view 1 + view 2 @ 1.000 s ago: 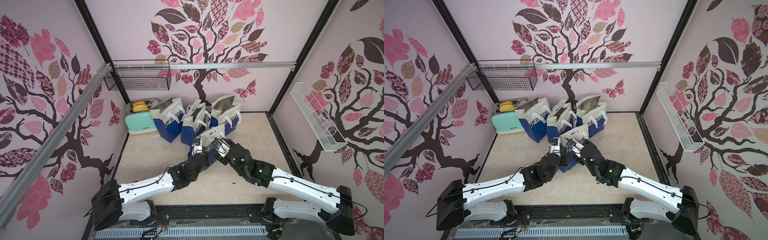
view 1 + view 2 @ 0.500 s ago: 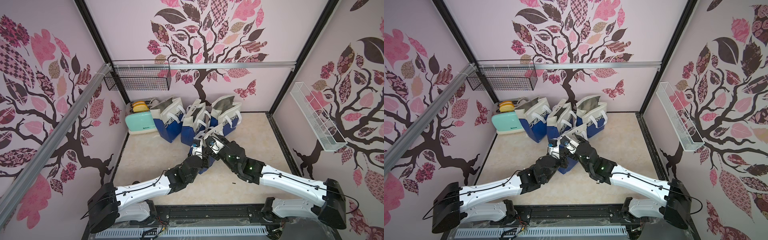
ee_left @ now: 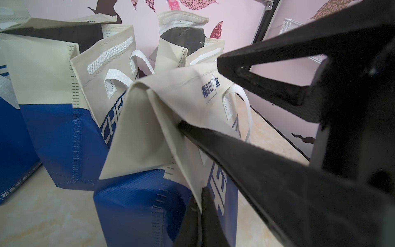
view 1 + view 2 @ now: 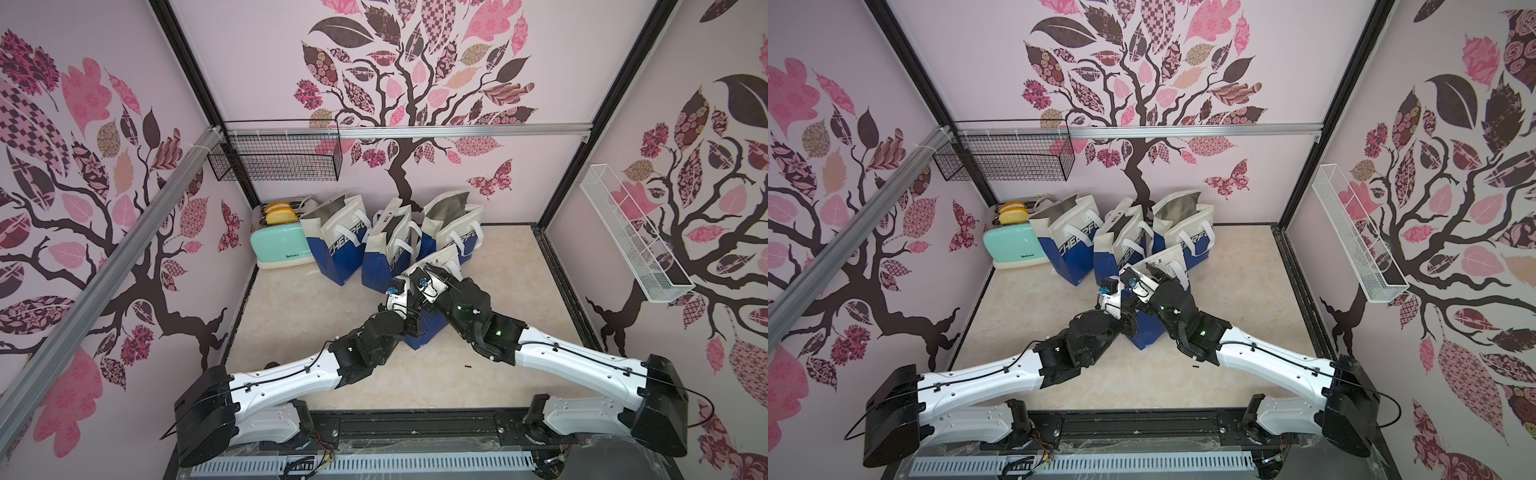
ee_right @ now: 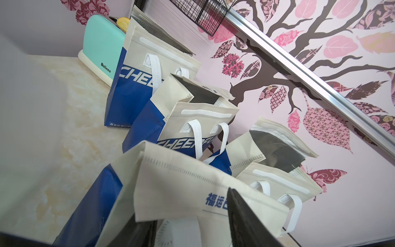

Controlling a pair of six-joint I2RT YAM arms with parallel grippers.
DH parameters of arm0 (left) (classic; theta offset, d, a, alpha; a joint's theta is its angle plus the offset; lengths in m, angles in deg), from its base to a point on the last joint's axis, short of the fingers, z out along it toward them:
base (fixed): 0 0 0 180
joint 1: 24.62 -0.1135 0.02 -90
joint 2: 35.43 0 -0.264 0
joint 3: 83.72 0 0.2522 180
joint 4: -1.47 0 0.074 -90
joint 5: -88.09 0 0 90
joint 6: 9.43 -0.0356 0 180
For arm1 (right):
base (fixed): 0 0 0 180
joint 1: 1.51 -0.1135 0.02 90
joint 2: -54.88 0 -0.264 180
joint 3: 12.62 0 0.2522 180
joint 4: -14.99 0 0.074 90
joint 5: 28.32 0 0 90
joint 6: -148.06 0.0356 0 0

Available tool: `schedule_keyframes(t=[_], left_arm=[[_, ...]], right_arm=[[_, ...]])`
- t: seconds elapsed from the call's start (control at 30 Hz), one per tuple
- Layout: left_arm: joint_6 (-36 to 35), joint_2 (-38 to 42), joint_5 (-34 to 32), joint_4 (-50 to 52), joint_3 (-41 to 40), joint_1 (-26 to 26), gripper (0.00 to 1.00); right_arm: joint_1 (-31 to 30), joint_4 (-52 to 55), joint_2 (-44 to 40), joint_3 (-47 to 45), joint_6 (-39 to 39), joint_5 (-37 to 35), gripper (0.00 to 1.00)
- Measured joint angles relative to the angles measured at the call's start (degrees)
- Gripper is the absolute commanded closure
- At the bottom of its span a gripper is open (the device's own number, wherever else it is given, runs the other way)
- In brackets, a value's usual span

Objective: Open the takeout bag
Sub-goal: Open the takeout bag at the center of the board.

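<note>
Behind takeout bag (image 3: 149, 119), three open bags (image 4: 384, 253), toaster (image 4: 278, 245) (far corner), left pincer (image 3: 201, 192) pinching it, right pincer (image 3: 198, 94) spread.

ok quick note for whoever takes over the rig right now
Left gripper: shut on a fold of the front bag's cream fabric.
Right gripper: open, jaws either side of the flap, not yet gripping.
Things: front bag upright mid-table, flap folded over; three back bags stand open by the wall.
Done: front bag pinned by the left.
Left to do: close the right on the flap and lift it open.
</note>
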Motion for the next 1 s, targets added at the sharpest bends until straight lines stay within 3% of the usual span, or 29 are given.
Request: schedule_keyframes(t=[0.63,0.8,0.93,1.0], left_arm=[[-2.2,1.9,-0.3,1.9,0.0,-0.3,1.0],[-2.5,2.6,-0.9,1.8,0.0,-0.5,1.0],[-2.8,3.3,-1.2,1.5,-0.2,-0.5,1.0],[-2.8,3.8,-1.4,1.2,-0.7,-0.5,1.0]], right_arm=[[2.2,-5.5,6.4,1.2,-3.8,-0.2,0.64],[2.4,-6.0,7.1,2.2,-3.8,0.9,0.78],[2.6,-6.0,7.2,2.3,-3.3,2.4,1.0],[2.6,-5.8,7.3,2.6,-3.3,3.1,1.0]])
